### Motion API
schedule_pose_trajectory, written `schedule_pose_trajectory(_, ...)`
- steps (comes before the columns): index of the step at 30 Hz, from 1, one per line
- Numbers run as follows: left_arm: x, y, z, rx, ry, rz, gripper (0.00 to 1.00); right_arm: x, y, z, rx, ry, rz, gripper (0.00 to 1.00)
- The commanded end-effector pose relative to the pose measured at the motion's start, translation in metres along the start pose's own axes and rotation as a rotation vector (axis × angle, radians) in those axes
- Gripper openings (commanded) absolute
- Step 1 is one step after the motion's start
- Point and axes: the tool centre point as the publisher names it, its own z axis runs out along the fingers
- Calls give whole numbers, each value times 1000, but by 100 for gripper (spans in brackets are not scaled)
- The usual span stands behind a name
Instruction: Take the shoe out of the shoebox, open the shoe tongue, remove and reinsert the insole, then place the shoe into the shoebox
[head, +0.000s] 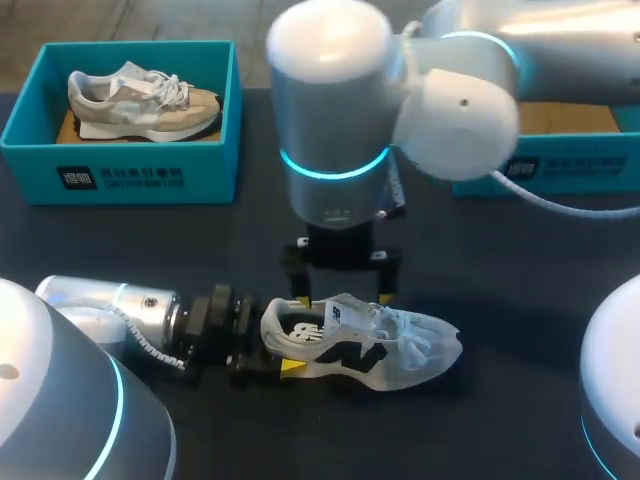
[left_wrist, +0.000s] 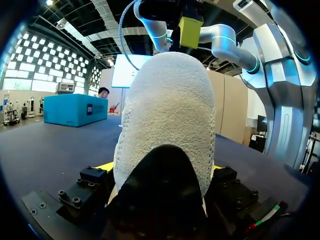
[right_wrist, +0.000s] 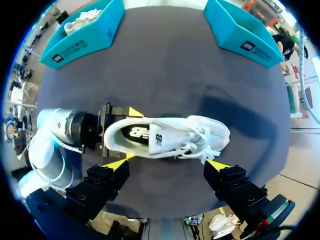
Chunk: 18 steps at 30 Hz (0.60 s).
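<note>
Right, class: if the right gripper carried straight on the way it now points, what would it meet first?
Probably the white mesh sneaker on the dark table, right below the open right gripper. Depth is unclear, so its fingers might pass beside it and reach the table.

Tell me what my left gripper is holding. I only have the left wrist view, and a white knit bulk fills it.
Observer: The left gripper is shut on the heel of a white sneaker, which stands on its sole on the table.
Operator: Where is the right gripper?
Observer: The right gripper hangs open above the sneaker and is not touching it.
Operator: Is the insole in the shoe?
Observer: Yes, a dark insole shows through the shoe's opening.
</note>
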Motion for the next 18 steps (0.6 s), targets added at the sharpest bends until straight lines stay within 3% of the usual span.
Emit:
schedule_pose_trajectory(1,3,5,1,-1,-1,-1,0,28,-3,10,-13,-222,37,100)
schedule_pose_trajectory(18,3,5,1,-1,-1,-1,0,24,4,46,-80,-255,3,100)
